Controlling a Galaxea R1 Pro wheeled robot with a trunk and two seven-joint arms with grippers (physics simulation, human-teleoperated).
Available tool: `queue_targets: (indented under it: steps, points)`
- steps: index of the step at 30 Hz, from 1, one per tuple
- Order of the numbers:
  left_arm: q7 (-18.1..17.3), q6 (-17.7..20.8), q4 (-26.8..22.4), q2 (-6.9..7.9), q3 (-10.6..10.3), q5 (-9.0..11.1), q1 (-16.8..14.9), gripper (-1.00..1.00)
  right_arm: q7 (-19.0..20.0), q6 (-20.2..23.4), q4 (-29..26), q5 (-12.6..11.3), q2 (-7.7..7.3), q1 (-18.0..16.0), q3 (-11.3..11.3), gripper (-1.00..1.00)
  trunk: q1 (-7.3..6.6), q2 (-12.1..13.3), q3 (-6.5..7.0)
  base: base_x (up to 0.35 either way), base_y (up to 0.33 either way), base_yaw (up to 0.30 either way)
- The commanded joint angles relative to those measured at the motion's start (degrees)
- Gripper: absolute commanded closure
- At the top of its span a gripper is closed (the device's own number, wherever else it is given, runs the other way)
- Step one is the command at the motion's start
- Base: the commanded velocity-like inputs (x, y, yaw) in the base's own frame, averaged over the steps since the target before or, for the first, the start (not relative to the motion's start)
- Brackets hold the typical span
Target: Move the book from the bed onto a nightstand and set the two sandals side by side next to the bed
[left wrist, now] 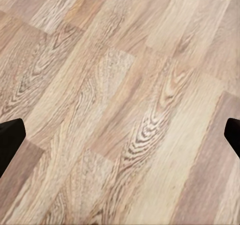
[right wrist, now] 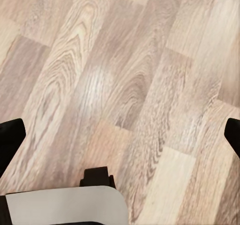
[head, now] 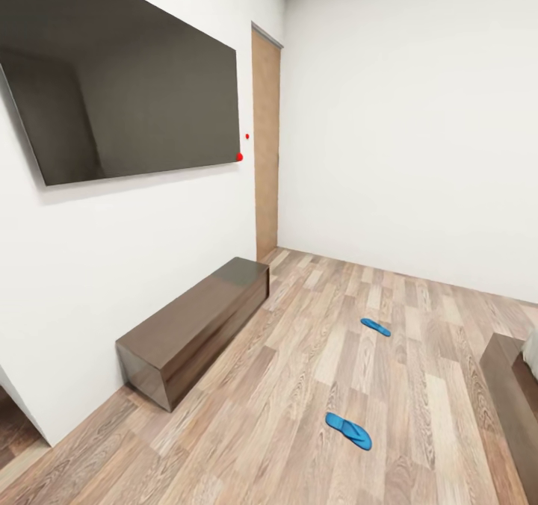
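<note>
Left gripper [left wrist: 120, 135]: jaws standing wide apart, black fingertips [left wrist: 10, 135] showing at opposite edges of the left wrist view, nothing lying between them, holding nothing. Hanging over bare wood-plank floor [left wrist: 125, 85].

Right gripper [right wrist: 120, 135]: jaws likewise spread wide, black fingertips [right wrist: 10, 137] sitting at the two edges of the right wrist view, gripping nothing. Facing the same plank floor [right wrist: 125, 60]; a pale grey-white panel with a small dark block on it [right wrist: 65, 205] is showing at the near edge of that view, and what it belongs to cannot be told.

Sandals, two, bright blue flip-flops: both lying flat on the floor in the head view, well apart from each other. Nearer sandal [head: 348, 430] lying out on the open floor, between the bench and the bed. Farther sandal [head: 376, 327] lying deeper into the room, toward the far wall.

Bed [head: 515, 400]: only its dark brown frame corner and a sliver of pale mattress are showing at the right edge of the head view; neither sandal is touching it.

Bench [head: 194, 326]: long, low, dark brown, standing against the left wall.

Wall screen [head: 119, 87]: large, black, hanging on the white wall above the bench.

Door [head: 266, 146]: light brown, standing in the far corner beyond the bench.
</note>
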Motion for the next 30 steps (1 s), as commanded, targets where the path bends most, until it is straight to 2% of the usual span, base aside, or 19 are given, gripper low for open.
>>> queue_targets:
  steps: [1,6,18,30]
  points:
    - [0.02,-0.20,0.03,-0.01,0.03,0.00,-0.03,-1.00,-0.02,-0.19,0.01,0.01,0.02,-0.03,-0.13,-1.00,0.00,-0.03,-0.06,0.034,-0.034,0.000]
    - [0.02,-0.22,0.03,-0.04,0.03,0.00,-0.01,-1.00,-0.03,-0.17,0.01,0.03,0.04,-0.03,-0.13,-1.00,0.00,-0.03,-0.06,0.055,-0.102,0.000]
    - [0.02,-0.18,0.03,-0.05,0.03,0.00,-0.03,-1.00,-0.03,-0.17,0.01,0.05,0.01,-0.01,-0.13,-1.00,0.00,-0.03,-0.06,0.114,-0.231,0.000]
    - [0.02,-0.20,0.03,-0.06,0.03,0.00,-0.03,-1.00,-0.03,-0.18,0.03,0.08,-0.02,-0.03,-0.13,-1.00,0.00,-0.03,-0.06,0.016,-0.032,0.000]
